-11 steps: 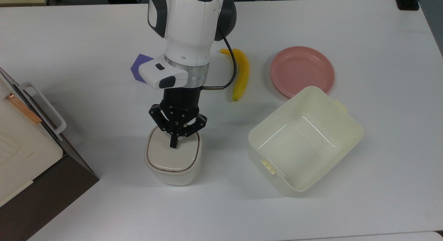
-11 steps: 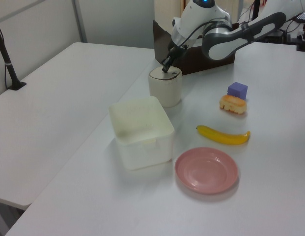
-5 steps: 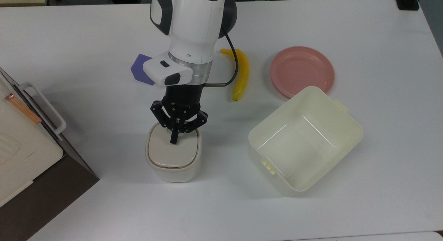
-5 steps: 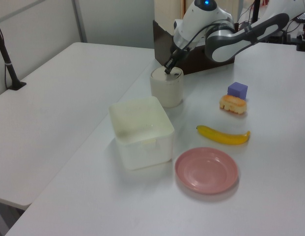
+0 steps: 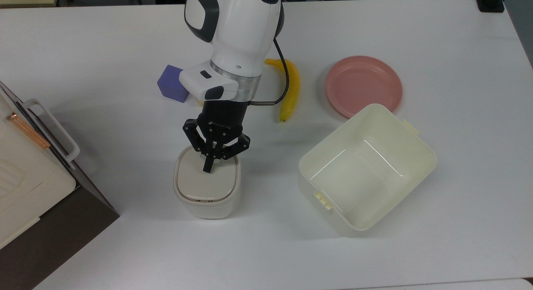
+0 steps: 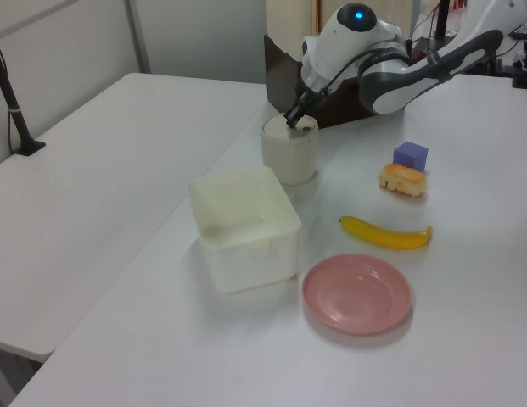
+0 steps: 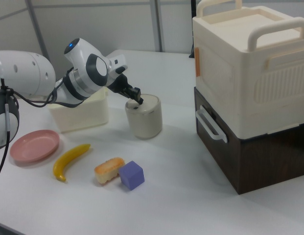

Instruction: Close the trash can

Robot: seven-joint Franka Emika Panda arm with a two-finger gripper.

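Looks basically done: the trash can (image 5: 207, 186) sits near the top view's left-center of the white table (image 5: 416, 248), and its beige lid (image 5: 207, 179) lies flat in the rim, no gap I can spot. The gripper (image 5: 207, 168) has its fingers pressed together, tip down near the middle of the lid. The lidless tub (image 5: 410, 186) is well off to the top view's right. My guess: all that's left is lifting off.
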